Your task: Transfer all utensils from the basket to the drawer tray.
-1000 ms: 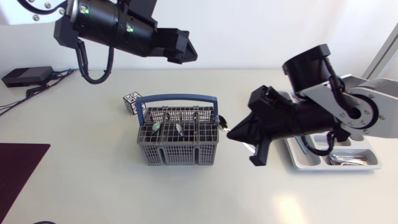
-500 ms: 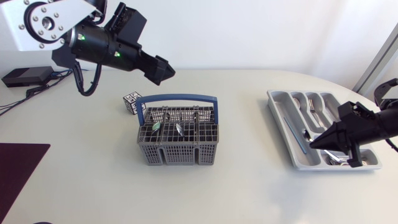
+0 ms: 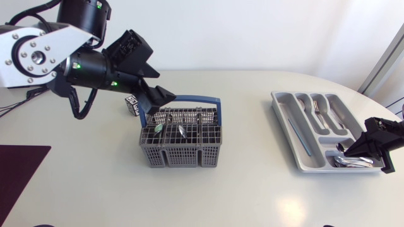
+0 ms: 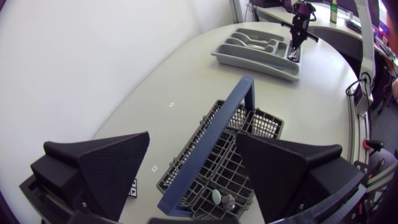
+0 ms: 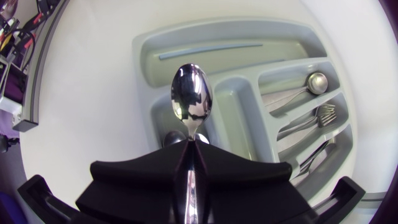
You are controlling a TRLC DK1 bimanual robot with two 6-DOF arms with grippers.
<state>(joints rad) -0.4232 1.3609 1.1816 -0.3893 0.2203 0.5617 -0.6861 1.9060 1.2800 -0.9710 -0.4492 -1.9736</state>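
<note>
A grey wire basket (image 3: 181,146) with a blue handle (image 3: 189,99) stands mid-table and holds several utensils (image 3: 180,130). My left gripper (image 3: 161,103) hovers over its left end, open. In the left wrist view its fingers (image 4: 106,168) stand wide on either side of the handle (image 4: 211,155), above the utensils (image 4: 217,198). The grey drawer tray (image 3: 287,126) lies at the right. My right gripper (image 3: 352,149) is at the tray's near right corner. It is shut on a spoon (image 5: 191,99), which points over the tray (image 5: 230,34); a spoon and forks lie in other compartments.
A small tagged cube (image 3: 134,103) sits just behind the basket's left end, near the left gripper. A dark mat (image 3: 19,170) lies at the front left, and a black box (image 3: 28,77) with cables at the back left.
The right arm has swung from beside the basket to the tray's near right corner. The left gripper has come down from high at the back to the basket's left end.
</note>
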